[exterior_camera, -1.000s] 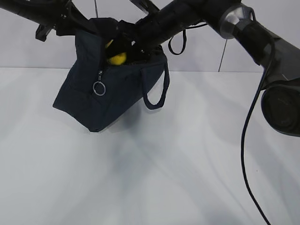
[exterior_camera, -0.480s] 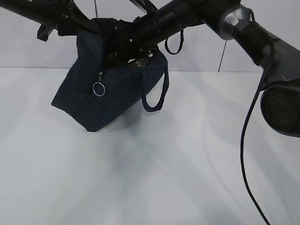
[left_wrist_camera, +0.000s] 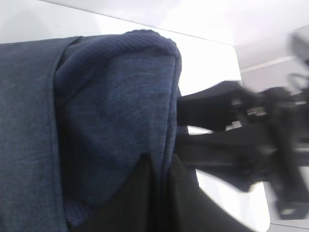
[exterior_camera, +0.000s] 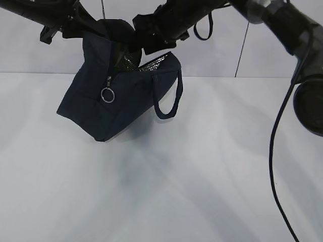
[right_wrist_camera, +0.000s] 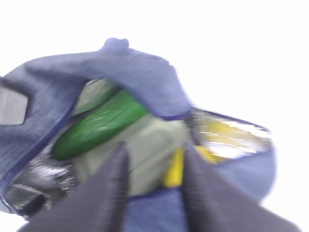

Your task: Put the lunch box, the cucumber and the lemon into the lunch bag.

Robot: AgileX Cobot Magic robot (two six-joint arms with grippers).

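The lunch bag (exterior_camera: 121,101) hangs tilted near the table's (exterior_camera: 161,191) far edge. The left fingers pinch its top. Inside lie the cucumber (right_wrist_camera: 99,124), lunch box (right_wrist_camera: 145,150) and lemon (right_wrist_camera: 175,169). The right fingers (right_wrist_camera: 113,188) are spread above, holding nothing.

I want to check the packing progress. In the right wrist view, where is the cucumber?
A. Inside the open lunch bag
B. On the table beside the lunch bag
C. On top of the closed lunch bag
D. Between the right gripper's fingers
A: the cucumber lies inside the open lunch bag, resting on the lunch box, beyond the empty right gripper.
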